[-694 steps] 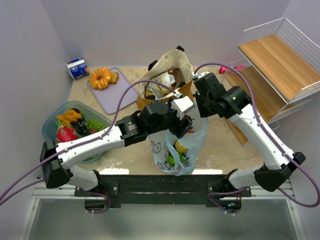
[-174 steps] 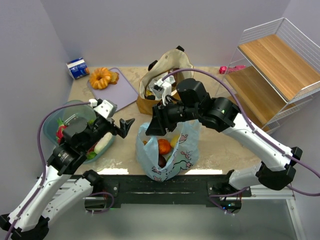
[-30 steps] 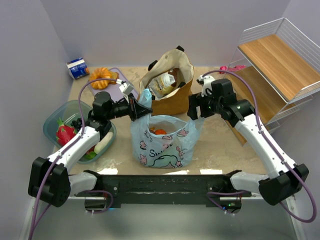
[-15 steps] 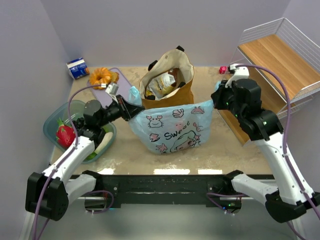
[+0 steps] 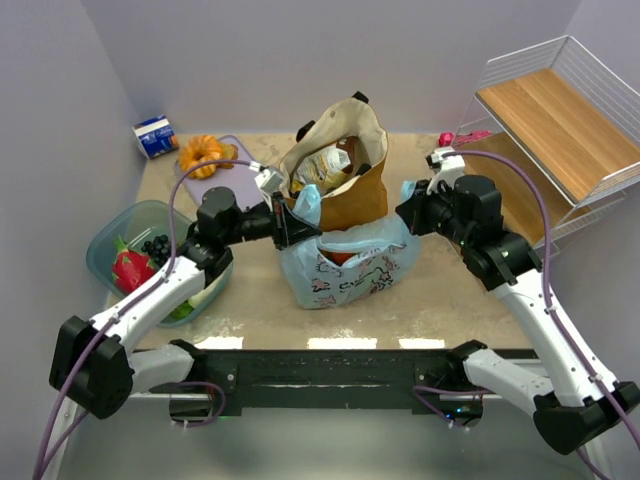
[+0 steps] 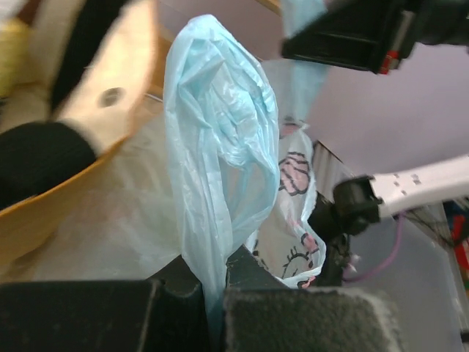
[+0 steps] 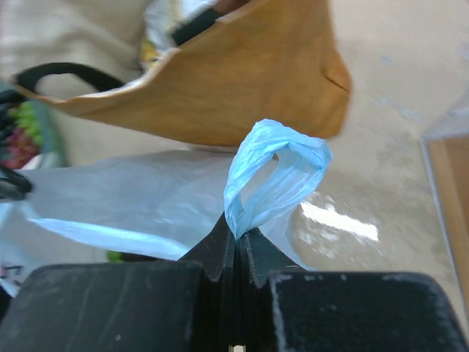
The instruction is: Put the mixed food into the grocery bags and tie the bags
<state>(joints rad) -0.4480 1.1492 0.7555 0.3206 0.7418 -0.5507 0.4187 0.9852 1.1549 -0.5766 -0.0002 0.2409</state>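
The light-blue printed plastic grocery bag point(image 5: 347, 268) sits mid-table with fruit showing through its mouth point(image 5: 341, 257). My left gripper point(image 5: 289, 228) is shut on the bag's left handle point(image 6: 220, 161), pinched at the jaws point(image 6: 217, 275). My right gripper point(image 5: 409, 213) is shut on the right handle, whose loop point(image 7: 276, 174) sticks up from the closed jaws point(image 7: 239, 236). Right behind the plastic bag stands the tan tote point(image 5: 345, 170) with black handles and snack packets point(image 5: 327, 164) inside. It also appears in both wrist views, the tote point(image 6: 88, 132) and the tote point(image 7: 220, 88).
A clear teal tub point(image 5: 120, 225) with fruit stands at the left by my left arm. At back left are a purple board point(image 5: 235, 190), a pastry point(image 5: 204, 155) and a blue carton point(image 5: 156, 136). A wire shelf with wooden boards point(image 5: 545, 130) fills the right.
My right gripper closed on the bag's right handle. Both arms pulled the bag wide and taut, then swung back inward, so the bag has bunched up in front of the tote.
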